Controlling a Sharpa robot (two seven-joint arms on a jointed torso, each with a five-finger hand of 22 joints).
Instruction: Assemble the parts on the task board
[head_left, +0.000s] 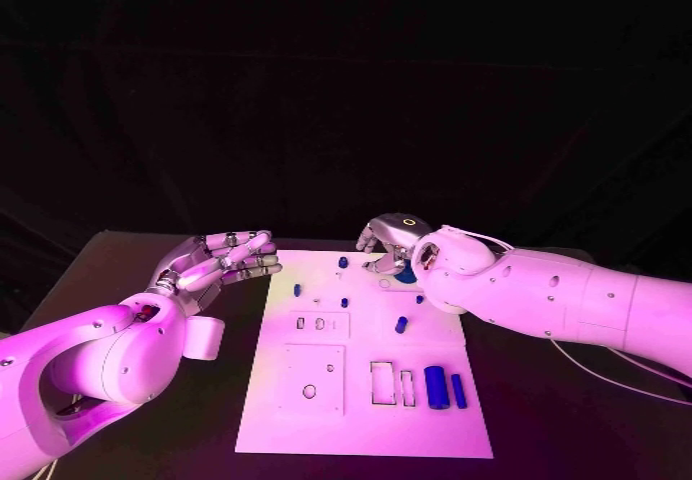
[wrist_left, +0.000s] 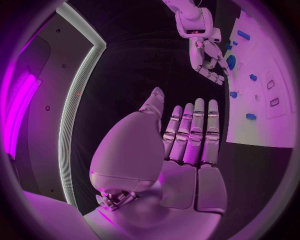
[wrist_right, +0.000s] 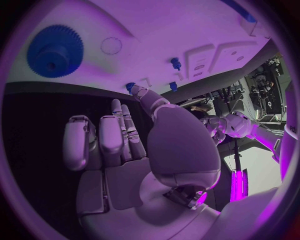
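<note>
- The left hand hovers over the bench just beside the near-left... rather, the far-left corner of the task board; its fingers lie straight and side by side in its own wrist view, and it carries nothing; I judge it is waiting, and it does well to stay off the board so the other arm has room.
- On the board, small blue pegs stand or lie near the far edge and down the middle; two long blue cylinders lie side by side near the front right, next to the rectangular slots.
- The blue gear lies flat on the board at its far right, under the right hand; the head view shows just a sliver of it.
- The right hand is poised over that gear, two fingers bent in toward the palm and the other two straight and together, holding nothing; whether a fingertip touches the board I cannot tell.
- The step in hand looks like picking up the gear; being thin and flat, it probably wants fingertips closing on opposite rim edges, coming down squarely, lifting without tilt; sliding it risks knocking the nearby pegs.
</note>
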